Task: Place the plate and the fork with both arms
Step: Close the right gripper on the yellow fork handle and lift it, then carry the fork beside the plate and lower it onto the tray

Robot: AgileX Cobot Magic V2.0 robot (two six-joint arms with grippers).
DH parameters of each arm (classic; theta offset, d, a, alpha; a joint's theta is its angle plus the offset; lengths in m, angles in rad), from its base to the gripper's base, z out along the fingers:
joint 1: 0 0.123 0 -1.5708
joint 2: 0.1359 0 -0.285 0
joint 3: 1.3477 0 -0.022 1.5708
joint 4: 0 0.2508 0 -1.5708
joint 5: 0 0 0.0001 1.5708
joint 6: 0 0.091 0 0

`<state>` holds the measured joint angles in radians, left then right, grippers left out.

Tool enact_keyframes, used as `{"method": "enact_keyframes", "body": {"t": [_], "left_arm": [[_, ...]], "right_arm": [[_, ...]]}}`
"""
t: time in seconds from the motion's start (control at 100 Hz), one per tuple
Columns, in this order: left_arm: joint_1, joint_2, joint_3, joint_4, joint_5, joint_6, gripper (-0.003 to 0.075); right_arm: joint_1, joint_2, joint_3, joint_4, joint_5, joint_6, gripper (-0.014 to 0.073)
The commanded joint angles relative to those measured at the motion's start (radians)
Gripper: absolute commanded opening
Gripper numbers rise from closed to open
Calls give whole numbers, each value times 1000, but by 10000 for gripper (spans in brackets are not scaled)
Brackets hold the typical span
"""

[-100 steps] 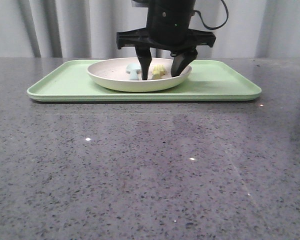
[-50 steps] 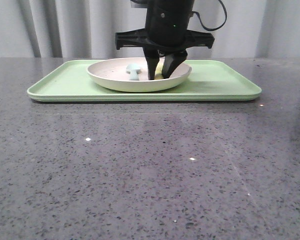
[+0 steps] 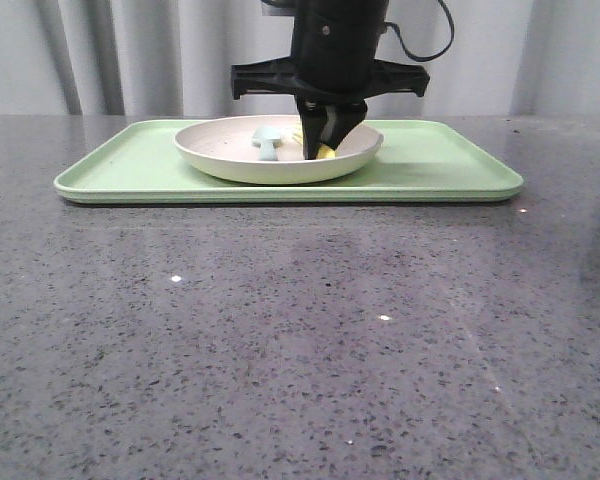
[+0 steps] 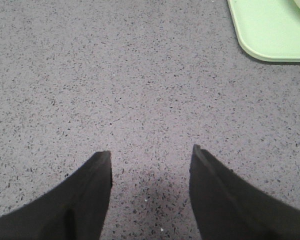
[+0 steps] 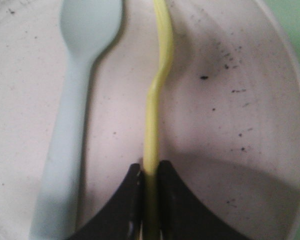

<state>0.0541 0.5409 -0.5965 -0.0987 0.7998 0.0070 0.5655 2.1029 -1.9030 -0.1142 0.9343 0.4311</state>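
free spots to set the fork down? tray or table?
Bare tray to the right of the plate, a smaller strip to its left. Open countertop in front of the tray. Plate is crowded: spoon, fork, right gripper.

Count of things on the worktop: four objects and two tools.

There is one worktop (image 3: pixel 280 330), grey and speckled, and on it one light green tray (image 3: pixel 450 165). On the tray stands one plate (image 3: pixel 220 150). Inside the plate lie two utensils: one yellow fork (image 5: pixel 157 100) and one pale blue-green spoon (image 5: pixel 75 100). Two tools are visible: the right tool (image 5: pixel 150 187), with its two fingers pressed on the fork, and the left tool (image 4: pixel 150 160), with its two fingers apart.
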Motion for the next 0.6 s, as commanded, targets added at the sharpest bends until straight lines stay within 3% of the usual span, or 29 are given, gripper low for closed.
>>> {"method": "enact_keyframes", "body": {"t": [0.0,0.59], "left_arm": [[1,2,-28,-13,-65,-7,356],[1,2,-28,-13,-65,-7,356]], "right_arm": [[-3,-62,-35,-17,-2,-2,12],[-13,-116,-158,-49,70,-3,-37]]}}
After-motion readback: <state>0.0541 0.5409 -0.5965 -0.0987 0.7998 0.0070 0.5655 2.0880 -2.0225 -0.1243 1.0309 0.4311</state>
